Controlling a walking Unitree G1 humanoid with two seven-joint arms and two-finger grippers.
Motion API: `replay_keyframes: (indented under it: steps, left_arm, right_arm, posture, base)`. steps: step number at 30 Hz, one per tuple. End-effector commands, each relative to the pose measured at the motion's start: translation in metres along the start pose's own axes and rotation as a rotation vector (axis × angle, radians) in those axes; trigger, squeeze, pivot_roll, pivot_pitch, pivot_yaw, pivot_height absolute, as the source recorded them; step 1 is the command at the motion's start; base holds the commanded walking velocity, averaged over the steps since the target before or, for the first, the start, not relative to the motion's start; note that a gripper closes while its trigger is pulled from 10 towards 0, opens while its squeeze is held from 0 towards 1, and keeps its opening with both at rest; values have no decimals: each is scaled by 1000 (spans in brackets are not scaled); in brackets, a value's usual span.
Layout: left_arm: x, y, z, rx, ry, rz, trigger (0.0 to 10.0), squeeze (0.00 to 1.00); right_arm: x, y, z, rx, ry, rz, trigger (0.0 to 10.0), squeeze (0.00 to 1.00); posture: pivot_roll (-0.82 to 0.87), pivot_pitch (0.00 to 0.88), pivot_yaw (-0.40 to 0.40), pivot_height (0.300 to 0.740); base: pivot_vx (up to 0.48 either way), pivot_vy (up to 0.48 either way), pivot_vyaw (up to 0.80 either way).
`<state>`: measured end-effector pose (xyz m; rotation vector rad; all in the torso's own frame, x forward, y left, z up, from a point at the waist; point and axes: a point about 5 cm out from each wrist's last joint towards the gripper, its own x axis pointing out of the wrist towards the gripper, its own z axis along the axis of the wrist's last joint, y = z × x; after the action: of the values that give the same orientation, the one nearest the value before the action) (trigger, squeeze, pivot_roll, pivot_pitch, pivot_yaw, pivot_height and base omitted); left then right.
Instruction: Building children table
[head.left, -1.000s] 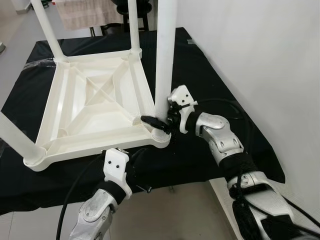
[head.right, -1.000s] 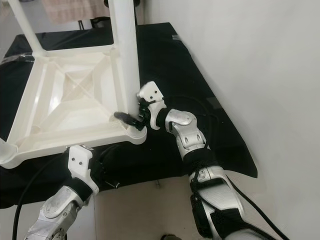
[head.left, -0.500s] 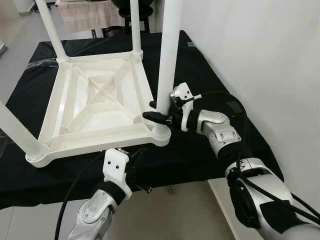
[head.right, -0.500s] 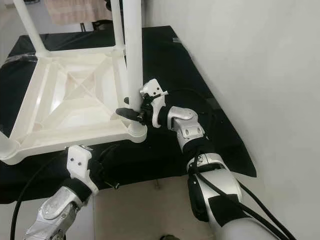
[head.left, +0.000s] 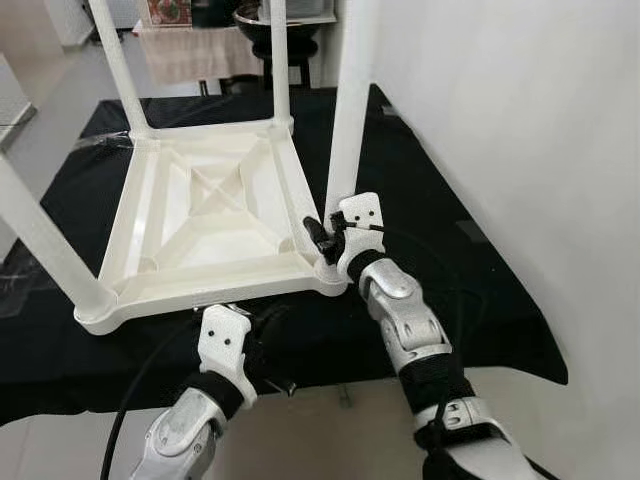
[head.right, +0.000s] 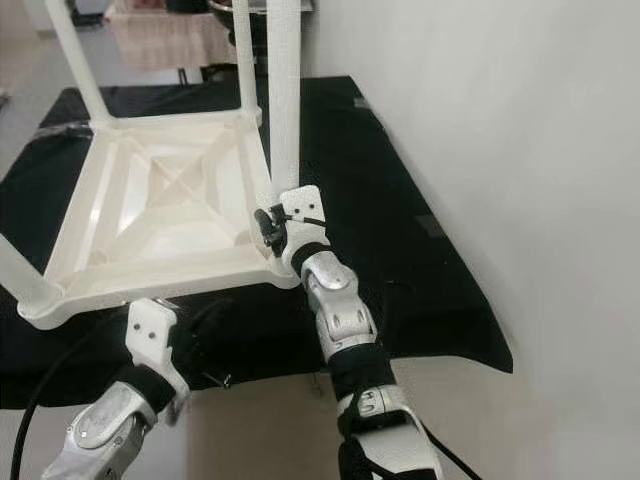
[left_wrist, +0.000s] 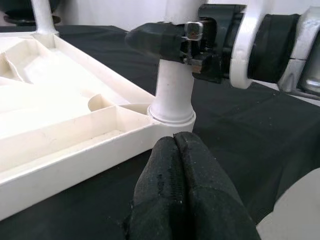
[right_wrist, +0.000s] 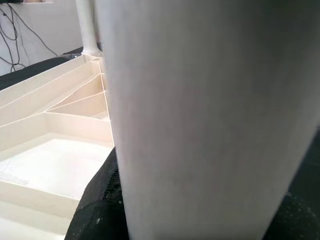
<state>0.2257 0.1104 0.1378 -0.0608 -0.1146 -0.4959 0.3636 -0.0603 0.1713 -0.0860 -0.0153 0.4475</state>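
I count one white table top (head.left: 200, 215), lying upside down on one black cloth (head.left: 440, 230). Four white legs stand up from that top: one at its near right corner (head.left: 345, 150), one at its near left corner (head.left: 45, 245), and two at its far corners (head.left: 120, 70) (head.left: 279, 60). Two grippers are on my screen: my right gripper (head.left: 322, 237) at the near right leg, my left gripper (left_wrist: 187, 195) just below the top's near edge.

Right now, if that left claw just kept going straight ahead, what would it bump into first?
Probably the table leg in its corner socket; the left gripper, fingers shut, points straight at it. Depth is hard to judge.
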Motion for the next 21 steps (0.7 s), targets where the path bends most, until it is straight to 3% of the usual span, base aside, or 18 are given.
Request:
replay_keyframes:
  steps: [1,4,5,6,7,8,9,13,14,21]
  left_arm:
    - [0,1,-3,-6,18,-6,10000,0]
    - [0,1,-3,-1,18,2,10000,0]
    - [0,1,-3,1,17,4,10000,0]
    - [1,1,-3,1,18,5,10000,0]
    - [1,1,-4,1,18,5,10000,0]
    - [1,1,-4,0,18,4,10000,0]
    - [1,1,-4,-2,19,3,10000,0]
    - [0,2,-5,-4,20,1,10000,0]
    - [0,2,-5,-5,20,0,10000,0]
    - [0,5,-4,-20,3,34,10000,0]
  right_arm:
    - [3,16,-19,-15,89,66,0,0]
    - [5,22,-15,-5,89,66,0,0]
    - [5,24,-13,-10,85,79,7294,0]
    - [5,25,-11,-16,86,82,7294,0]
    - [6,24,-9,-13,83,76,10000,0]
    - [4,23,-7,-11,85,61,10000,0]
    - [3,21,-3,-10,70,75,10000,125]
    - [2,20,1,-13,51,99,10000,125]
    - [2,17,6,6,14,137,10000,1000]
    - [-5,2,10,3,-38,221,10000,1000]
  posture:
    - [78,122,-20,740]
    - [82,122,-20,740]
    - [84,122,-23,740]
    - [83,122,-23,740]
    - [79,121,-21,740]
    - [78,120,-21,740]
    - [78,120,-21,740]
    - [78,120,-21,740]
    - [77,119,-22,740]
    - [71,121,-28,740]
  base:
    - [0,0,0]
    - [0,0,0]
    - [0,0,0]
    - [0,0,0]
    - [0,0,0]
    - [0,0,0]
    - [0,0,0]
    - [0,0,0]
    - [0,0,0]
    - [0,0,0]
